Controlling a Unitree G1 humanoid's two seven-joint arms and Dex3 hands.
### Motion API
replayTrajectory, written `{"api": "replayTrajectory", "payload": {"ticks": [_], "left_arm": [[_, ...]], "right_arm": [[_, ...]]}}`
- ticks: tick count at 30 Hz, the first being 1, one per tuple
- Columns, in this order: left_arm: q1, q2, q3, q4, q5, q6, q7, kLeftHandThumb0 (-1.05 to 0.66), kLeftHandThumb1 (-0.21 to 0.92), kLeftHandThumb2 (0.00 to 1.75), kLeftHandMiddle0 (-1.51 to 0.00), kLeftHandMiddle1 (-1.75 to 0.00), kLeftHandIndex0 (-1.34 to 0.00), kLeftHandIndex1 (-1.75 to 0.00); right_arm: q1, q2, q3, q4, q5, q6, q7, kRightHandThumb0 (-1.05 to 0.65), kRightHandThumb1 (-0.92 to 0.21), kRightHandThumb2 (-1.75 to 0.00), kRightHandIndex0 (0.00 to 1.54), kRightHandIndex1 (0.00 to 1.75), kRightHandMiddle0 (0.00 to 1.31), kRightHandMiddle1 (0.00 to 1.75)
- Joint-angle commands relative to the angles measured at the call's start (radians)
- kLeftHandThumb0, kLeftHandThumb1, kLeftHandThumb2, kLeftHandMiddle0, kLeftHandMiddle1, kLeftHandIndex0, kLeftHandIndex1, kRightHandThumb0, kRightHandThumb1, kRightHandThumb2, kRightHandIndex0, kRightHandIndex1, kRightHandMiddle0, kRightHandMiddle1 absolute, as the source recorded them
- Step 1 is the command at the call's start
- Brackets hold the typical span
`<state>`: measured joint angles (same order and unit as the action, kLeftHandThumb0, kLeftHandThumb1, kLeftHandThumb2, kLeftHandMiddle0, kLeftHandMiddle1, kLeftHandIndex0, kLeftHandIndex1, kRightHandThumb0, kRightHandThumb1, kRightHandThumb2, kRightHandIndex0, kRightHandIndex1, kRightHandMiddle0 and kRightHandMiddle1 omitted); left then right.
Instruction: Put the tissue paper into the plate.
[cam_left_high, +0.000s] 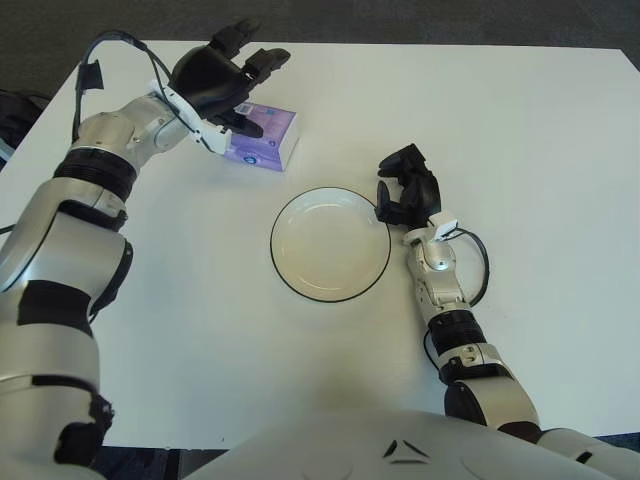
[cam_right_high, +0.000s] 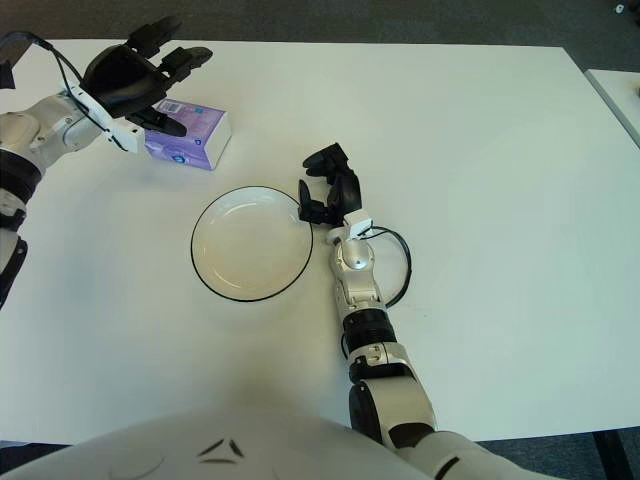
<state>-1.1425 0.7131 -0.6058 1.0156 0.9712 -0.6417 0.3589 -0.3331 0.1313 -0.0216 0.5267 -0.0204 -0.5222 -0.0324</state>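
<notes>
A purple and white tissue pack (cam_left_high: 268, 143) lies on the white table, up and left of the plate. My left hand (cam_left_high: 222, 80) hovers over the pack's left end with its fingers spread, holding nothing. The white plate (cam_left_high: 330, 244) with a dark rim sits empty at the table's middle. My right hand (cam_left_high: 405, 190) shows just beside the plate's right rim, fingers curled, with nothing in them.
The white table (cam_left_high: 520, 130) has broad bare areas to the right and at the front. Dark floor runs beyond its far edge. A black cable (cam_left_high: 478, 262) loops beside my right wrist.
</notes>
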Motion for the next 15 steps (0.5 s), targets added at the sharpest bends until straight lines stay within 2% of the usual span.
{"api": "replayTrajectory", "payload": {"ticks": [1,4,8,13,15], "left_arm": [[-0.065,-0.007,-0.025,0.045,0.032,0.027,-0.040,-1.05,0.92,0.35,0.00,0.00,0.00,-0.01],[-0.095,-0.013,-0.051,0.072,0.051,0.040,-0.121,-1.05,0.92,0.34,0.00,0.00,0.00,0.00],[-0.155,-0.043,-0.095,0.124,0.063,0.076,-0.394,-1.05,0.92,0.28,0.00,0.00,0.00,0.00],[-0.191,-0.103,-0.112,0.197,0.048,0.116,-0.586,-1.05,0.92,0.16,0.00,0.00,0.00,0.00],[-0.196,-0.106,-0.112,0.203,0.041,0.117,-0.616,-1.05,0.92,0.12,0.00,0.00,0.00,0.00]], "right_arm": [[0.102,0.007,-0.010,0.112,0.020,0.027,0.000,-0.01,-0.38,-1.20,0.61,1.72,0.40,1.60],[0.103,0.007,-0.009,0.110,0.019,0.026,0.001,-0.01,-0.38,-1.20,0.61,1.72,0.40,1.60],[0.108,0.006,-0.005,0.103,0.013,0.023,-0.001,-0.01,-0.38,-1.20,0.61,1.71,0.39,1.61],[0.113,0.003,-0.002,0.097,0.006,0.020,-0.009,-0.01,-0.39,-1.19,0.61,1.70,0.38,1.62],[0.113,0.002,-0.001,0.096,0.006,0.020,-0.010,-0.01,-0.39,-1.19,0.61,1.70,0.38,1.62]]}}
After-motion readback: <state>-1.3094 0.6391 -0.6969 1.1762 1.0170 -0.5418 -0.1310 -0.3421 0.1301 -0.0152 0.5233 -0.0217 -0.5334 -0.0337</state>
